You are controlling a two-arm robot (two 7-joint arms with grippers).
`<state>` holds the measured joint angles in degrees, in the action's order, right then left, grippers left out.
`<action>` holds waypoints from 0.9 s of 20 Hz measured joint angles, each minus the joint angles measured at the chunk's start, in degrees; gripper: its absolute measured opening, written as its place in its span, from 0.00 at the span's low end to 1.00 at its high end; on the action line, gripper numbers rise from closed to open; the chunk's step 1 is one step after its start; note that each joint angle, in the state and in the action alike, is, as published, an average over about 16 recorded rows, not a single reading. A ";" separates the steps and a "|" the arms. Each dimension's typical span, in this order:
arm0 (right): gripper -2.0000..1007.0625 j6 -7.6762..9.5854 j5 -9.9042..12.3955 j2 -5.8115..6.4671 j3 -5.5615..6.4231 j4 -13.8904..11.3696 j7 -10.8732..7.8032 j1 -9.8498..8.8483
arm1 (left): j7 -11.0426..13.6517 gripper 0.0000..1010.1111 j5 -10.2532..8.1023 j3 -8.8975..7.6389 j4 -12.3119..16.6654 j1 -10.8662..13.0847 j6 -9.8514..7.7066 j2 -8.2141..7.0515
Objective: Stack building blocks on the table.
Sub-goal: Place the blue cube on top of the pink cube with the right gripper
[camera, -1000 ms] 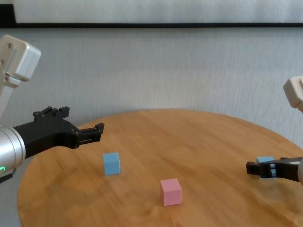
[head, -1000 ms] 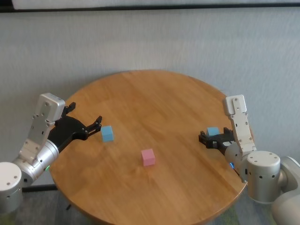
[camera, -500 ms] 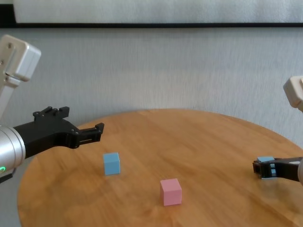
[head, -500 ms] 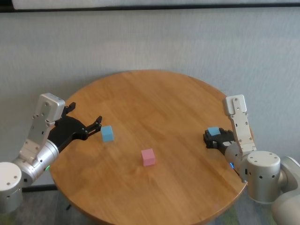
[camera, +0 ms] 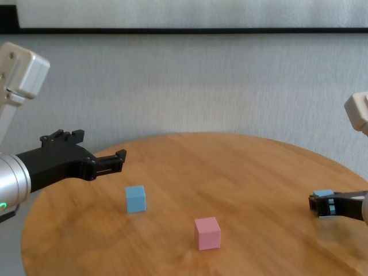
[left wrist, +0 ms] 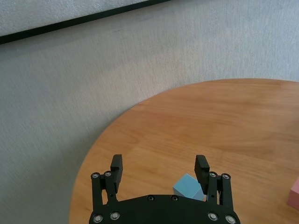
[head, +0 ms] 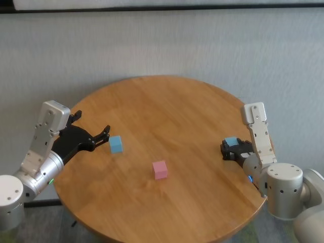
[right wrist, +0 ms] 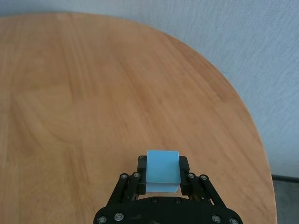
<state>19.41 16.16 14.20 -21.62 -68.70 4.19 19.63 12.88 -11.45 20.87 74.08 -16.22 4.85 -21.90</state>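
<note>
On the round wooden table (head: pixel 167 106) a pink block (head: pixel 160 169) lies near the middle, also in the chest view (camera: pixel 207 233). A light blue block (head: pixel 116 144) lies at the left. My left gripper (head: pixel 105 133) is open and hovers just left of it; in the left wrist view (left wrist: pixel 159 163) that block (left wrist: pixel 189 186) shows below the fingers. My right gripper (head: pixel 226 148) is shut on the second light blue block (head: pixel 231 141) near the table's right edge; the right wrist view shows the block (right wrist: pixel 162 168) clamped between the fingers.
A grey wall stands behind the table. The table's far half is bare wood (camera: pixel 230 167). The right gripper is close to the table's right rim (right wrist: pixel 252 135).
My right gripper has closed on the light blue block and drawn back slightly toward the table's right edge. The left arm, the other blue block and the pink block have not moved.
</note>
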 joint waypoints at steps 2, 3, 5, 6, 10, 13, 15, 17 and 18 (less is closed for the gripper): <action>0.36 -0.59 -0.07 0.57 -0.41 -0.51 -1.82 -0.06 | 0.00 0.99 0.00 0.00 0.00 0.00 0.00 0.00; 0.36 -0.91 -0.09 0.92 -0.65 -0.82 -2.90 -0.09 | 0.00 0.99 0.00 0.00 0.00 0.00 0.00 0.00; 0.36 -1.62 -0.12 1.70 -1.21 -1.45 -5.36 -0.09 | 0.00 0.99 0.00 0.00 0.00 0.00 0.00 0.00; 0.36 -1.99 -0.14 2.13 -1.53 -1.78 -6.72 -0.06 | 0.00 0.99 0.00 0.00 0.00 0.00 0.00 0.00; 0.36 -3.18 -0.09 4.14 -3.03 -3.28 -13.37 0.25 | 0.00 0.99 0.00 0.00 0.00 0.00 0.00 0.00; 0.36 -3.71 0.01 5.82 -4.38 -4.52 -18.81 0.73 | 0.00 0.99 0.00 0.00 0.00 0.00 0.00 0.00; 0.36 -3.76 0.13 6.78 -5.22 -5.23 -22.23 1.20 | 0.00 0.99 0.00 0.00 0.00 0.00 0.00 0.00; 0.36 -3.58 0.22 7.58 -6.06 -5.74 -25.30 1.84 | 0.00 0.99 0.00 0.00 0.00 0.00 0.00 0.00; 0.36 -3.48 0.25 7.92 -6.48 -5.92 -26.76 2.20 | 0.00 0.99 0.00 0.00 0.00 0.00 0.00 0.00</action>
<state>15.93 16.41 22.11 -28.11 -74.62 -22.58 21.83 12.88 -11.45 20.88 74.08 -16.23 4.85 -21.89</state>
